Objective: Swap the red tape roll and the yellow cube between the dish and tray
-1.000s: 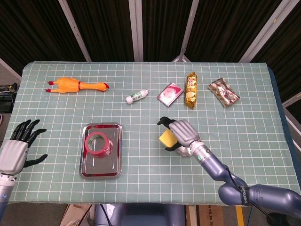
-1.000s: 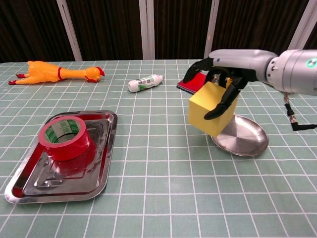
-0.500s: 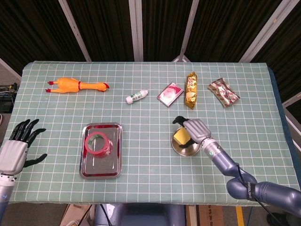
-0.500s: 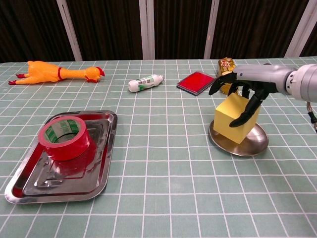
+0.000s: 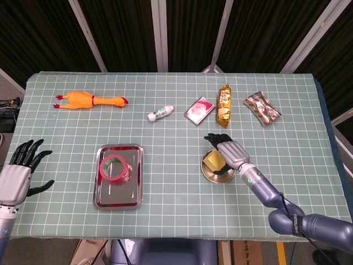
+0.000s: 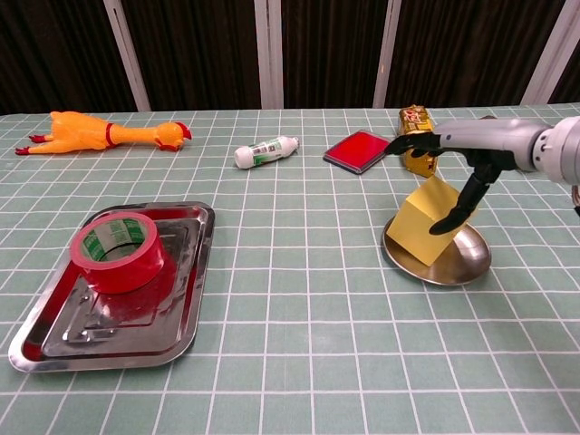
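Yellow cube [image 6: 424, 221] is resting tilted in the dish [image 6: 462, 263] while the right hand [image 6: 458, 163] is letting go of it (left hand [image 5: 16, 176] open); releasing now risks toppling.

The desk [image 5: 287, 165] was covered by a pale green cloth ruled with a white grid, its far corners rounded. Behind the desk hung dark pleated curtains [image 5: 116, 33], crossed by pale slanted and upright bars [image 5: 159, 33]. To the left of the desk lay a strip of grey floor [image 5: 8, 83] with dark cables. Light fell evenly on the cloth, without hard shadows.
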Robot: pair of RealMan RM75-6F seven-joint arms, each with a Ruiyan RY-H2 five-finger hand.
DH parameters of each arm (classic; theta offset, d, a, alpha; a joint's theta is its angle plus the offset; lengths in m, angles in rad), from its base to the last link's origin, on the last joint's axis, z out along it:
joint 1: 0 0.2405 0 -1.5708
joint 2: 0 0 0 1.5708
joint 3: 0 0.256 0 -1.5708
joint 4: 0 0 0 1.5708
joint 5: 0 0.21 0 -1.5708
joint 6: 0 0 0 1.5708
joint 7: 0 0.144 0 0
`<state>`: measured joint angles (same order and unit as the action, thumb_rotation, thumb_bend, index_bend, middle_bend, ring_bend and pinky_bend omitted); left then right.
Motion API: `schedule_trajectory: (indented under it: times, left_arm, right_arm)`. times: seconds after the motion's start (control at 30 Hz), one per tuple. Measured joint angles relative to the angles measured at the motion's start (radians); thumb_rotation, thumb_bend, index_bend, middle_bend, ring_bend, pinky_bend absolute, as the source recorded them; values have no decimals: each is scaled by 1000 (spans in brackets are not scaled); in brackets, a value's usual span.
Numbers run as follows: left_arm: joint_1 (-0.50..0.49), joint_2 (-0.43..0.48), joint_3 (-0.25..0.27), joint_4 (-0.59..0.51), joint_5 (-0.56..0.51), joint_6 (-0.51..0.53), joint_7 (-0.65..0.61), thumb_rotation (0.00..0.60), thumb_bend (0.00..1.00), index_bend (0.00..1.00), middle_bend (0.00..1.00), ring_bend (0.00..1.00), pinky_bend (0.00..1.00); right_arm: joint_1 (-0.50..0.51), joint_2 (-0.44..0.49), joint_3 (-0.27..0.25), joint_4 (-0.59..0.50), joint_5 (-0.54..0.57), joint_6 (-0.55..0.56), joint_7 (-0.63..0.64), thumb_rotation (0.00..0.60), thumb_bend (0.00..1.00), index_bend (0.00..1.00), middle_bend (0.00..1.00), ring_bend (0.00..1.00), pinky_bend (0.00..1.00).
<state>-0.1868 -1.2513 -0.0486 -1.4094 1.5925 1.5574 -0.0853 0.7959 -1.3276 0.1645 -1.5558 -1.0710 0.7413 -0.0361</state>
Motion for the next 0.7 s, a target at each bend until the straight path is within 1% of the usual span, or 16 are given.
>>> schedule_trajectory:
  times: [0.07, 0.17, 0.2, 0.27, 0.37, 0.47, 0.5, 0.57, 0.6, 0.7]
  left_arm:
    - [1, -1, -3, 5, -2, 2, 0, 600, 166, 238, 37, 0, 86]
    - [3, -4, -8, 9, -15, 1, 11, 600, 166, 233, 35, 0, 86]
    - [4, -3, -9, 8, -23, -4, 20, 600, 166, 231, 34, 0, 86]
    - [5, -1, -11, 2, -38, -15, 38, 600, 167, 228, 31, 0, 86]
    - [6, 9, -12, -19, -53, -31, 57, 600, 166, 224, 23, 0, 86]
    - [7, 21, -8, -35, -52, -40, 40, 600, 166, 223, 20, 0, 86]
    - [8, 27, -5, -42, -50, -43, 31, 600, 166, 221, 16, 0, 86]
    - [9, 35, 2, -52, -45, -47, 17, 600, 164, 214, 7, 0, 86]
    - [11, 43, 8, -62, -41, -52, 9, 600, 163, 208, 1, 0, 86]
    - [15, 57, 17, -87, -41, -62, 7, 600, 140, 204, 0, 0, 85]
  right_arm:
    - [-6, 19, 9, -29, -3, 25, -3, 600, 5, 29, 0, 0, 0]
    - [-29, 60, 23, -82, -15, 103, -19, 600, 3, 29, 0, 0, 0]
    - [-48, 82, 27, -110, -20, 157, -34, 600, 2, 29, 0, 0, 0]
    - [-74, 105, 28, -136, -24, 220, -54, 600, 2, 29, 0, 0, 0]
    - [-154, 147, 14, -185, -41, 366, -88, 600, 3, 29, 0, 0, 0]
    - [-275, 178, -32, -219, -85, 516, -92, 600, 2, 29, 0, 0, 0]
    - [-329, 186, -60, -226, -116, 574, -89, 600, 2, 29, 0, 0, 0]
    - [-407, 191, -110, -227, -177, 653, -85, 600, 2, 29, 0, 0, 0]
    - [-454, 190, -143, -222, -223, 702, -85, 600, 3, 29, 0, 0, 0]
    - [-545, 175, -215, -186, -335, 804, -105, 600, 2, 29, 0, 0, 0]
